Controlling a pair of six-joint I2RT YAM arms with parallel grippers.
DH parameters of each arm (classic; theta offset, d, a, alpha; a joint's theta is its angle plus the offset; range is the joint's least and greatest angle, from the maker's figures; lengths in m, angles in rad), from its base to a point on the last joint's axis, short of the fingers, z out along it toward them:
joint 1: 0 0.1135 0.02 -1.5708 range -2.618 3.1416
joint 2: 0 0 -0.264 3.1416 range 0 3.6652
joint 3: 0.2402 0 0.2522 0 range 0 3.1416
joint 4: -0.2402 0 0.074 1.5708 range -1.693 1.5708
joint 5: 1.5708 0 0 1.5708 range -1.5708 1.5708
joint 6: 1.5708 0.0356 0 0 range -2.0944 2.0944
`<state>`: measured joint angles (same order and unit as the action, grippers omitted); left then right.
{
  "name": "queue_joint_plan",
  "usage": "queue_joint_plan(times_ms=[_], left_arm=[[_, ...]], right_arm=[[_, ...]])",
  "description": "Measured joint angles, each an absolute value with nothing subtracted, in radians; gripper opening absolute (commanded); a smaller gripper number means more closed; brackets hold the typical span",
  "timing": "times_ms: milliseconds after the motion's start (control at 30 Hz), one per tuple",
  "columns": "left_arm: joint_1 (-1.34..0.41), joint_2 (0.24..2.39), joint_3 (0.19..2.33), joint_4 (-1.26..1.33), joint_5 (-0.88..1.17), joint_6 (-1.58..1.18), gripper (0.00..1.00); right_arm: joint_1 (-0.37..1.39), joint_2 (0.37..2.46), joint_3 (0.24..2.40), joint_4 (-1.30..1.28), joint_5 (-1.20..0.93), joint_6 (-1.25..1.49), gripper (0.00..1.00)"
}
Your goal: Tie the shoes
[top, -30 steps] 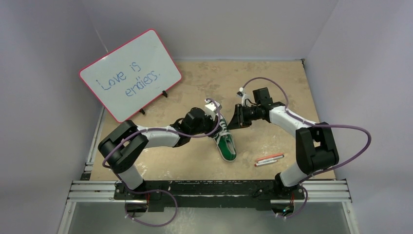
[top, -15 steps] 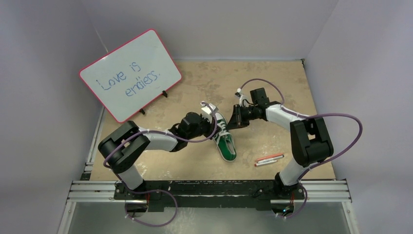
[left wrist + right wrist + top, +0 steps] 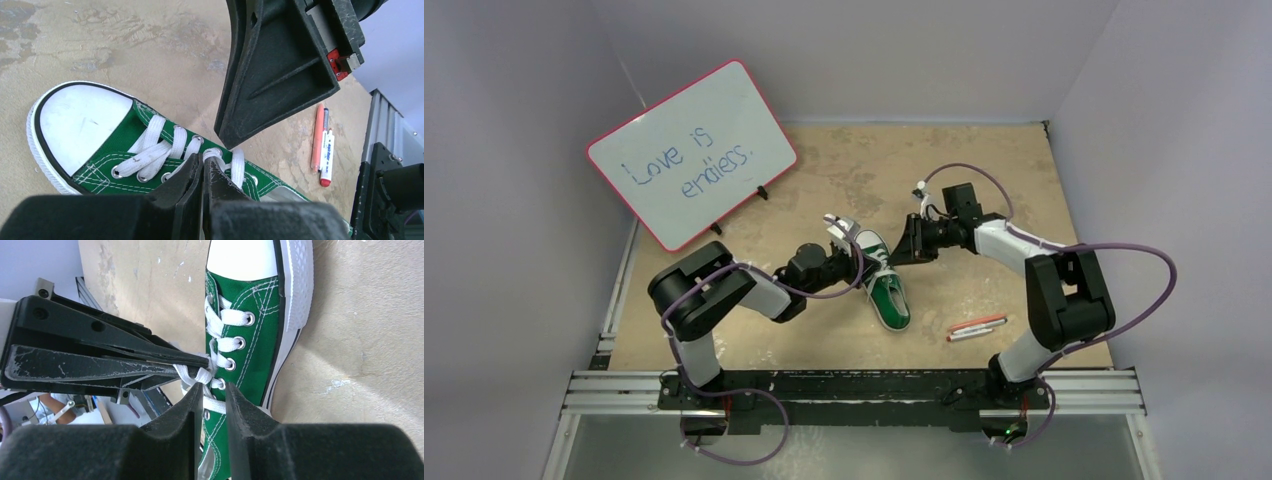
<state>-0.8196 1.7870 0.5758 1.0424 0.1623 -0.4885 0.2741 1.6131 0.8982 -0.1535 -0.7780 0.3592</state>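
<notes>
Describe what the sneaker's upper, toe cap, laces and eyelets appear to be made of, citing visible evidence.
Upper: matte green canvas, with visible weave and white stitching.
Toe cap: smooth white, faintly scuffed, probably rubber.
Laces: flat white woven fabric.
Eyelets: shiny silver rings, probably metal.

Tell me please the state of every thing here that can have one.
Sneaker: upright on its sole, laced, no bow visible.
Laces: pinched near the upper eyelets.
Left end effector: shut on the laces.
Right end effector: fingers almost together at the laces; grip unclear.
Whiteboard: propped up, written on.
Pens: lying flat.
</notes>
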Motion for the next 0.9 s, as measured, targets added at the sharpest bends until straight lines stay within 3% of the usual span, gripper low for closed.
queue_joint_plan(times_ms=[233,500,900], left_arm=[[-0.82,1.82,0.533,1.171,0.163,-0.543,0.0],[-0.82,1.824,0.525,1.208,0.171,-0.569,0.0],[-0.818,1.847,0.525,1.227,0.18,-0.601,0.0]], right_arm=[[0.26,1.613,0.875,-0.097,-0.834,0.382,0.29],[0.26,1.66,0.875,-0.034,-0.931,0.379,0.21],[0.254,1.699,0.859,0.03,-1.002,0.385,0.23]])
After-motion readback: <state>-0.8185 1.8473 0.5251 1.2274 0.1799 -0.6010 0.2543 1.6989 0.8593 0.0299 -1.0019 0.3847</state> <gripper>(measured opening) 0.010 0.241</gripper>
